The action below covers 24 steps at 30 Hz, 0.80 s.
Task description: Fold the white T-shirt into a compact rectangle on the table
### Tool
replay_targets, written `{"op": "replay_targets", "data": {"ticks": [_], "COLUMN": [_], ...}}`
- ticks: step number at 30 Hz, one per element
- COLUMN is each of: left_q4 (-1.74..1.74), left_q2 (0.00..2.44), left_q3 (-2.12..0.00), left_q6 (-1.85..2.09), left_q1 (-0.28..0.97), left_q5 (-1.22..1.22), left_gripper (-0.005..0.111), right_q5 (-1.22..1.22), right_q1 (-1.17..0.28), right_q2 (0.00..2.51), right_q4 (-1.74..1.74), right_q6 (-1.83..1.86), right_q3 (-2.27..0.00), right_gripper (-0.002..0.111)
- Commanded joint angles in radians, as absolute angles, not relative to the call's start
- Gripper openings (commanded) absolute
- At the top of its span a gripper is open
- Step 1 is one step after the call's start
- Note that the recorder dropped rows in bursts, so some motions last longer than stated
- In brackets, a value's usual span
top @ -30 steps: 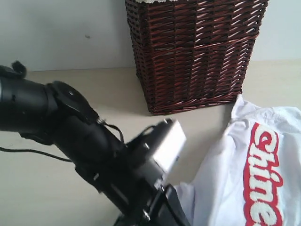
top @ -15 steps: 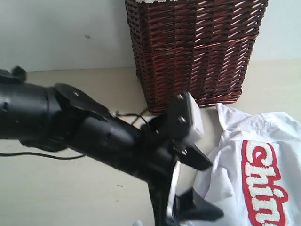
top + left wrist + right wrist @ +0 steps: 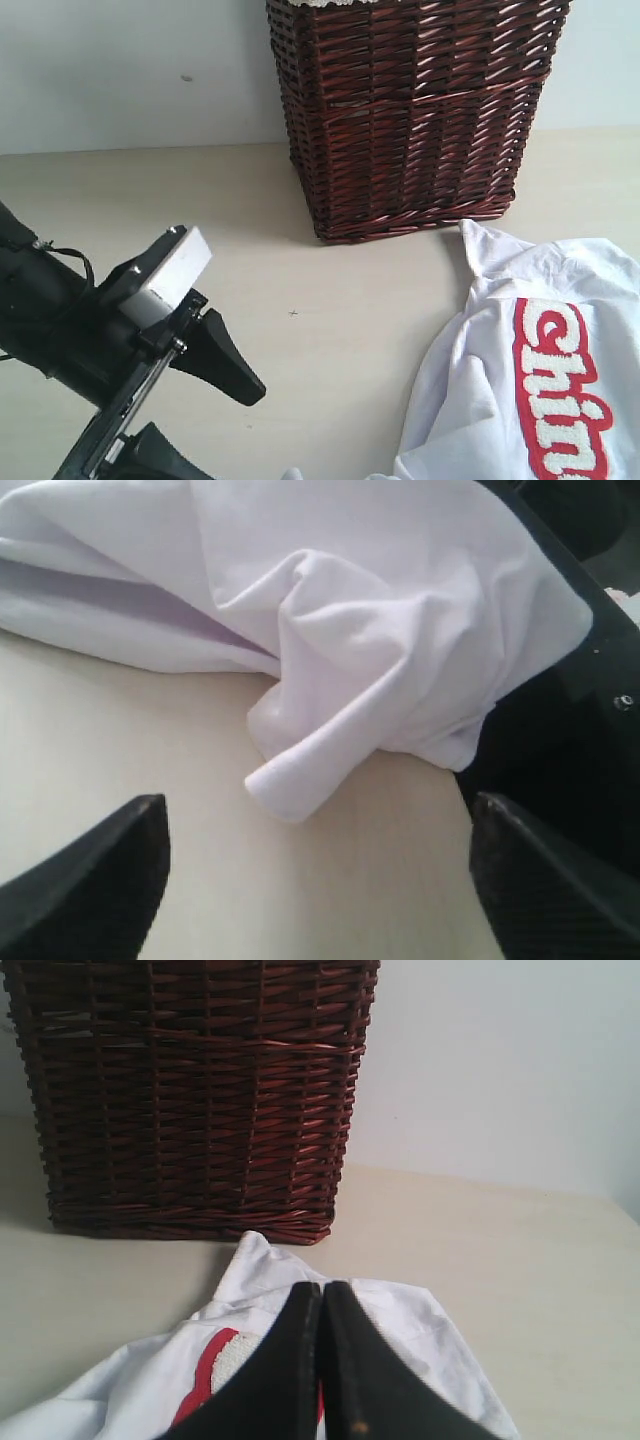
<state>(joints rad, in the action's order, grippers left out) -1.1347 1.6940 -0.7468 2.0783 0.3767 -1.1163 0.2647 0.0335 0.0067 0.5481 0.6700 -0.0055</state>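
The white T-shirt lies crumpled on the table at the lower right, with red-outlined lettering facing up. My left gripper hangs open at the lower left, well clear of the shirt. In the left wrist view its two black fingers stand wide apart over bare table, and a rolled fold of the T-shirt lies just ahead of them. My right gripper is shut, with nothing visible between its fingers. It hovers over the T-shirt near the lettering.
A tall dark brown wicker basket stands at the back of the table, just behind the shirt's far corner, and also shows as the basket in the right wrist view. A pale wall rises behind. Black equipment borders the shirt.
My left gripper opened, let go of the shirt and swung back to the left, away from it. The shirt slid a little leftward and now lies still. The right gripper stayed shut.
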Motion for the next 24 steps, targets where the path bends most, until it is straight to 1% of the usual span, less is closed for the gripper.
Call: {"op": "replay_targets", "data": {"ticks": [1, 7, 12, 24], "left_q4": [-1.162, -1.167, -1.182, -1.3], "left_q2": [1.73, 1.809, 1.869, 1.911], "left_q3": [-0.732, -0.732, -0.732, -0.732], "left_q6": [2.098, 2.03, 1.959, 1.957], "left_q1": [0.403, 0.43, 0.458, 0.551], "left_q5": [-1.107, -1.016, -1.017, -1.057], "left_gripper": [0.079, 0.079, 0.077, 0.077], "right_q5": [0.259, 0.26, 0.26, 0.26], "right_q1": [0.035, 0.035, 0.035, 0.035], "right_q2": [0.0, 0.0, 0.0, 0.0], "right_q4": [0.545, 0.549, 0.549, 0.544], "right_q6": [0.679, 0.679, 0.679, 0.679], "right_q3": [0.0, 0.0, 0.0, 0.0], "right_gripper": [0.0, 0.0, 0.0, 0.0]}}
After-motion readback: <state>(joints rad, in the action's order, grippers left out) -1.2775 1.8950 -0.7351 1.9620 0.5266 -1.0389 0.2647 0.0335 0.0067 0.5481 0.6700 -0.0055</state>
